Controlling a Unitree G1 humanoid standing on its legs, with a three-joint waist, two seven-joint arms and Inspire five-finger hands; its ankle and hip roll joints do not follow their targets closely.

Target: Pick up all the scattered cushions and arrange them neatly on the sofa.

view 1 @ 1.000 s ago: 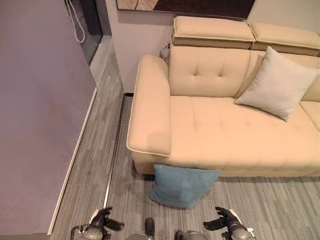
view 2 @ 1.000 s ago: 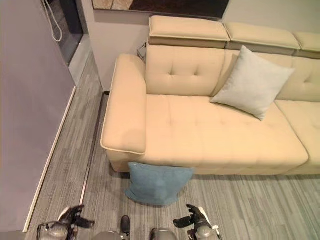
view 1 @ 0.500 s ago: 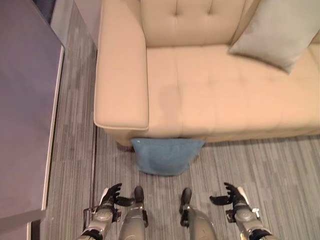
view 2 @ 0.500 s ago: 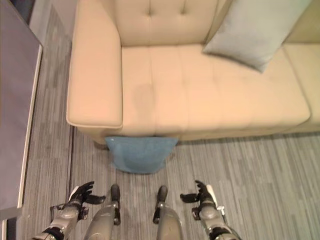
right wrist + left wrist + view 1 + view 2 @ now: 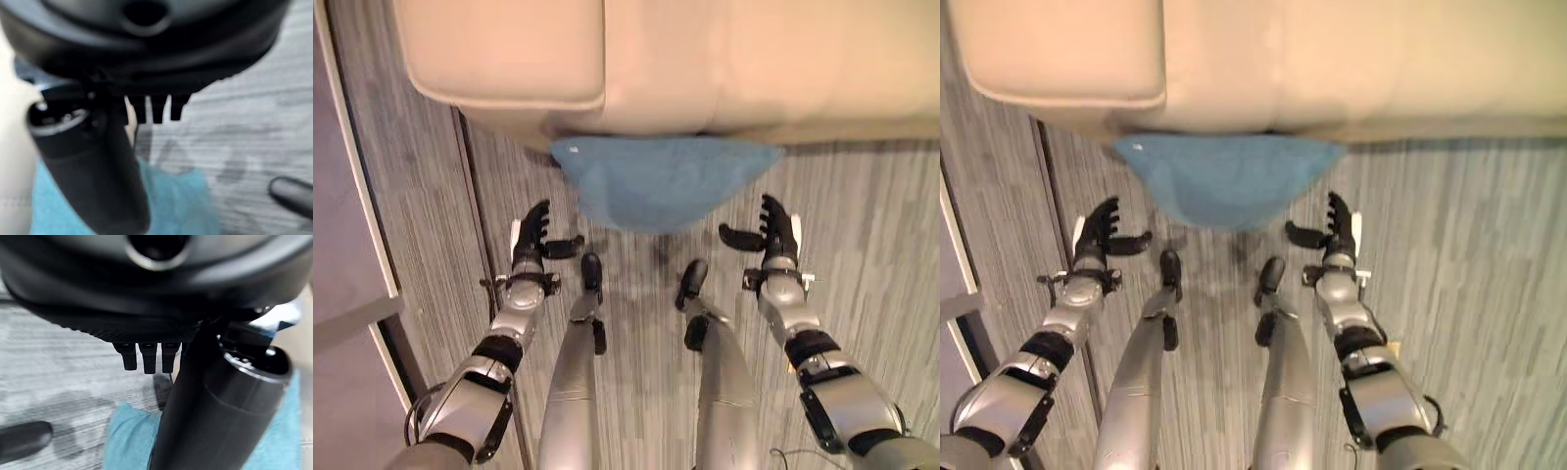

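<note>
Your left robot hand [image 5: 530, 238] hangs over the grey plank floor [image 5: 421, 186] with its fingers straight and spread and its thumb stuck out toward the blue cushion [image 5: 664, 179], holding nothing. Your right robot hand [image 5: 777, 230] mirrors it on the other side, fingers straight, thumb pointing in at the cushion, also empty. You have the blue cushion lying on the floor between the two hands, just beyond their fingertips; whether either thumb touches its edge you cannot tell. Its far edge is tucked against the base of the beige sofa [image 5: 724, 59], below the seat front and beside the sofa's armrest [image 5: 499, 44]. In both wrist views you see the blue fabric just past each thumb.
</note>
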